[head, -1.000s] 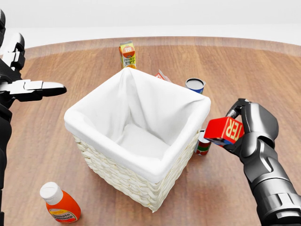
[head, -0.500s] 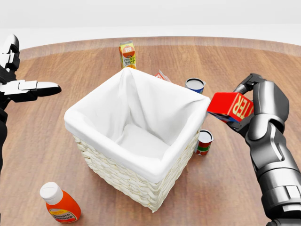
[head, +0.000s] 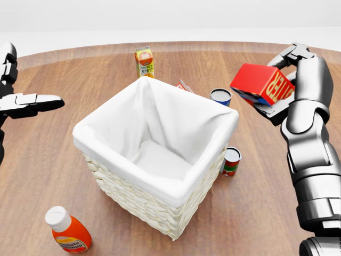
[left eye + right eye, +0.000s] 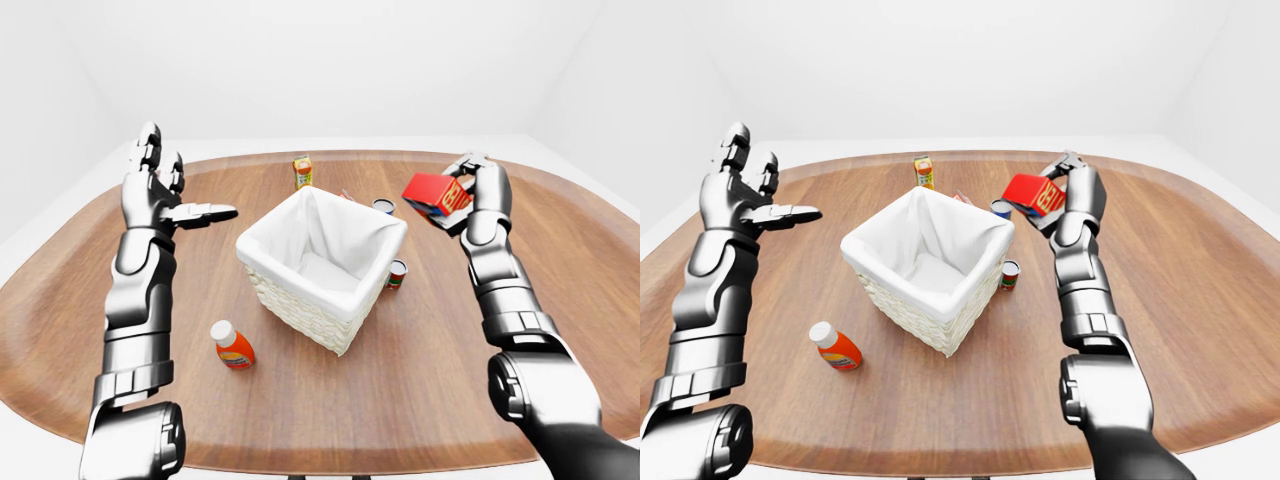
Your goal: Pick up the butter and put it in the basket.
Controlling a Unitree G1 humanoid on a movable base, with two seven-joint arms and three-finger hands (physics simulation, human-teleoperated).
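The butter [image 3: 262, 84] is a red box with yellow letters. My right hand [image 3: 282, 88] is shut on it and holds it in the air, up and to the right of the basket. The basket [image 3: 154, 154] is white wicker with a white cloth lining, open at the top, in the middle of the head view. Its inside holds nothing that I can see. My left hand [image 4: 165, 195] is open and empty, raised far to the left of the basket.
On the round wooden table [image 4: 110, 300] stand an orange juice carton [image 3: 144, 62] above the basket, a blue can [image 3: 220, 96] and a red can [image 3: 230, 161] at its right, and an orange bottle [image 3: 67, 230] lying at lower left. A small packet [image 3: 185, 85] shows behind the basket's rim.
My right hand has lifted the butter upward, from beside the basket's right rim to well above it. My left hand has drifted slightly left.
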